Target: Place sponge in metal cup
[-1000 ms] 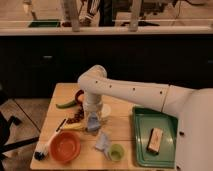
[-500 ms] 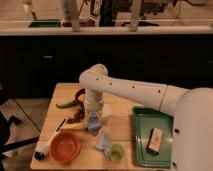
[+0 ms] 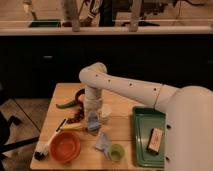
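My white arm reaches in from the right, bends at the elbow (image 3: 95, 76) and points straight down over the wooden table (image 3: 125, 107). The gripper (image 3: 93, 120) is low over the middle of the table, with a bluish-grey thing at its tip that I cannot identify. A pale cup (image 3: 106, 111), probably the metal cup, stands just right of the gripper, touching or nearly touching it. A brown-and-white block (image 3: 156, 140), possibly the sponge, lies in the green tray (image 3: 141, 150) at the right.
An orange bowl (image 3: 65, 146) is at the front left with a dark brush (image 3: 44, 149) beside it. A small green cup (image 3: 117, 152) and a crumpled bluish item (image 3: 103, 141) are at the front. A green pepper (image 3: 65, 104) lies at the left. A dark counter stands behind.
The upper arm has swung left over the tray; the gripper stays low over the table's middle beside the pale cup. Nothing else has shifted.
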### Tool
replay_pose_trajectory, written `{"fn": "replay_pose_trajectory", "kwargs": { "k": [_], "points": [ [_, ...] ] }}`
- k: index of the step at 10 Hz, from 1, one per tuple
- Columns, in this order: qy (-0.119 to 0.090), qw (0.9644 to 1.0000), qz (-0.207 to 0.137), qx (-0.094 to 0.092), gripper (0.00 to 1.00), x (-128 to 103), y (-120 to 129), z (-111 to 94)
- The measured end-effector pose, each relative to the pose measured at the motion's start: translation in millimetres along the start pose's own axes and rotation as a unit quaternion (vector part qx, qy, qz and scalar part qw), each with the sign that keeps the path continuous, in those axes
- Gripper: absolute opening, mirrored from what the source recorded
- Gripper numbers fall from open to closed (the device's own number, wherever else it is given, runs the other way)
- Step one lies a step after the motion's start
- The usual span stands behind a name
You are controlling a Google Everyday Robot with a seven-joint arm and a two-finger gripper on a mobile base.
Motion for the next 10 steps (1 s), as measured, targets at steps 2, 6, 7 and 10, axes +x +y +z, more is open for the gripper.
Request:
{"fn": "replay_pose_trajectory", "kwargs": {
  "k": [2,6,7,10],
  "points": [
    [-0.007,1.0,-0.002,-0.001,0.0,-0.4,-0.6,-0.1],
    [-0.015,0.9999,0.001,-0.003,0.11,-0.7,-0.2,-0.2],
    [-0.017,0.9999,0.003,-0.004,0.21,-0.9,0.6,-0.2],
    [-0.018,0.9998,0.007,-0.003,0.5,-1.6,1.5,-0.3]
  ]
}}
